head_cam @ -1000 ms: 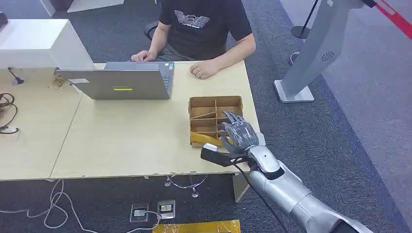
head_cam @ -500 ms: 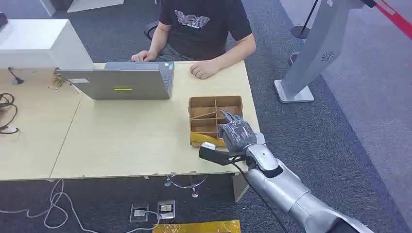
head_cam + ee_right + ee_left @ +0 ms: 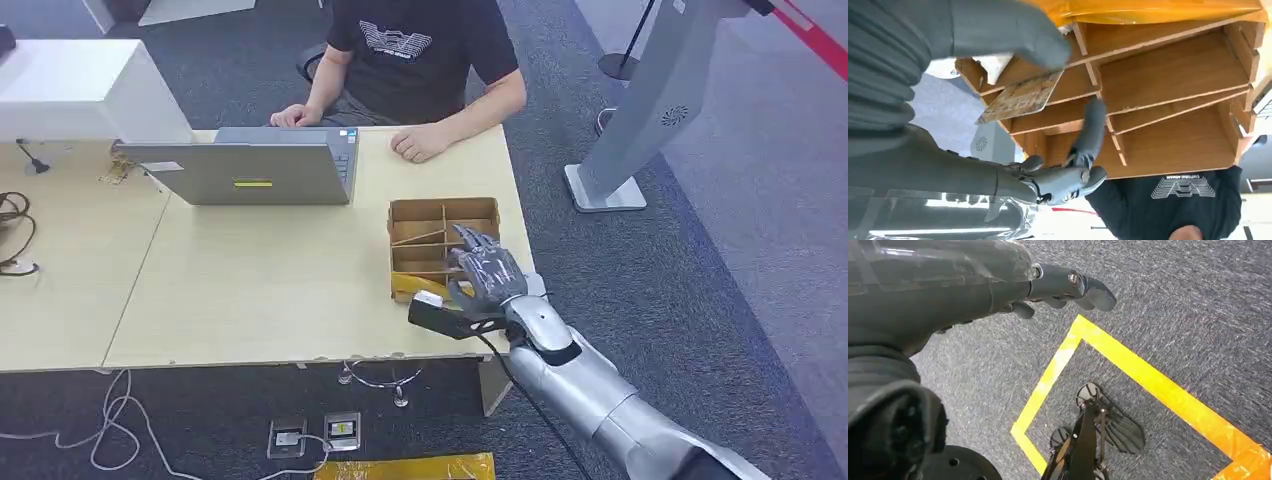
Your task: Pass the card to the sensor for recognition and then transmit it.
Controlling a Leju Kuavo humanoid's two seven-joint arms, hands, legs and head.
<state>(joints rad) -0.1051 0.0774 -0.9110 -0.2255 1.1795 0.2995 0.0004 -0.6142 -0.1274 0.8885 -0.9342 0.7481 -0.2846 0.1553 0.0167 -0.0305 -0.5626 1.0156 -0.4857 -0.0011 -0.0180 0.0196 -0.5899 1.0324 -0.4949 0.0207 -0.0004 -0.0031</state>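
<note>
The right hand reaches over the wooden divider box near the table edge, its fingers spread above the compartments. In the right wrist view the card sits just under the thick thumb, its upper edge touching the thumb tip and its face tilted across a divider slat — a darker finger stands apart from it on the far side, so the card lies between thumb and finger. Whether the hand truly pinches the card I cannot tell. A yellow strip lines the box edge nearest the wrist.

The left hand hangs over grey carpet — fingers loosely extended, holding nothing.
</note>
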